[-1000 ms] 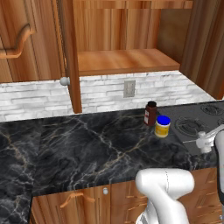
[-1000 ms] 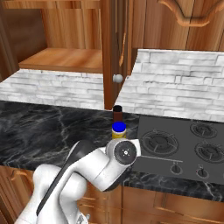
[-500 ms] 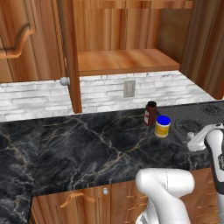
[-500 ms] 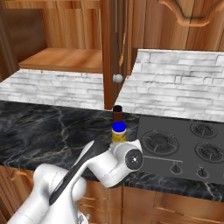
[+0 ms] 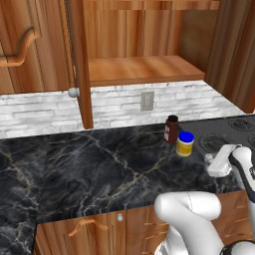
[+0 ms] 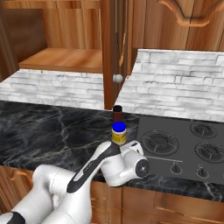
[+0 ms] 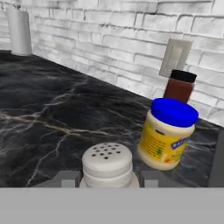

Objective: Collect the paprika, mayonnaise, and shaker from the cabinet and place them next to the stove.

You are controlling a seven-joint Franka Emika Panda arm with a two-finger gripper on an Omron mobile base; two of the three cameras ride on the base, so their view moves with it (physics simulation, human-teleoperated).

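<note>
Small pale grey-white shaker with a holed rounded top (image 7: 107,164) held between the claw's (image 7: 107,178) fingers low over the black marble counter (image 5: 99,169), blue-lidded yellow-label mayonnaise jar (image 7: 168,133) just beyond, dark paprika bottle (image 7: 178,85) behind it, black cooktop (image 6: 183,146) alongside

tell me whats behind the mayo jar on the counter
Behind the mayo jar stands the paprika bottle, its lower part covered by the jar's lid. Past it is the brick wall with a wall plate.
</note>
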